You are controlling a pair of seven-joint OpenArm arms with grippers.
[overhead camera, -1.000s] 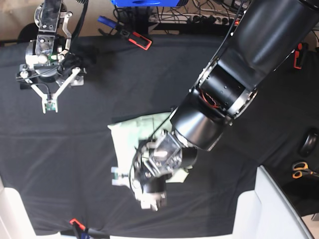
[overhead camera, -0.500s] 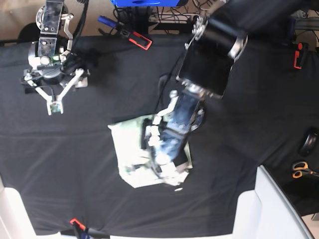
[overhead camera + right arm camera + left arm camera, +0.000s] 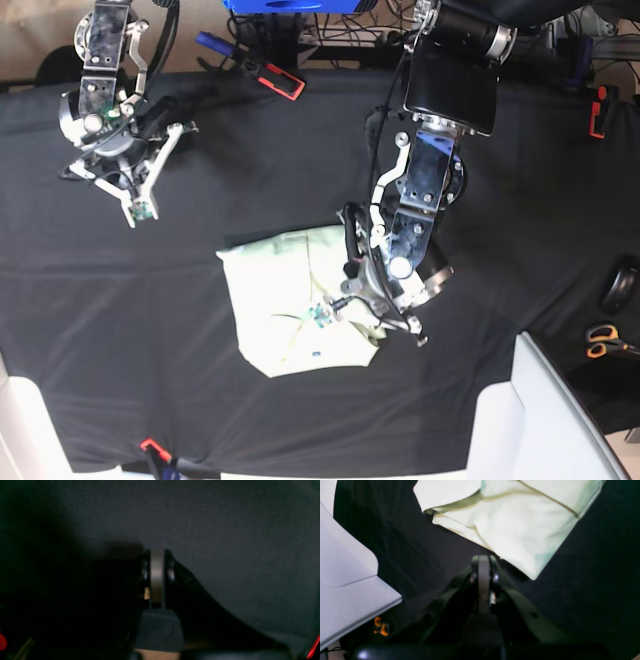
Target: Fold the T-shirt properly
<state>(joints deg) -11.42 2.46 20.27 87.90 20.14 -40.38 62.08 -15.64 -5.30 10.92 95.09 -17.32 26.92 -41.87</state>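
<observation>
Much was hidden from me: the right wrist view was nearly black, showing only the right gripper (image 3: pixel 157 555) clenched on nothing over the dark table cover (image 3: pixel 225 530), and the left wrist view cut the T-shirt (image 3: pixel 515 527) off at its top edge. In the base view the left arm covered the shirt's right edge, so I could not see how the fabric lay there. The T-shirt (image 3: pixel 290 310) lay folded into a compact, roughly square bundle near the middle of the table cover (image 3: pixel 130 330), with a tiny blue mark near its lower edge. The left gripper (image 3: pixel 320 317) was over the bundle, jaws pressed together and empty; its own camera showed its tip just clear of the shirt's corner. The right gripper (image 3: pixel 140 208) stood well apart at the far corner. Bare cloth ringed the shirt on all sides. A white tray edge (image 3: pixel 560 400) sat near the lower right, orange-handled scissors (image 3: pixel 603 343) beyond it, and red-and-black clamps (image 3: pixel 280 80) lay along the far edge.
</observation>
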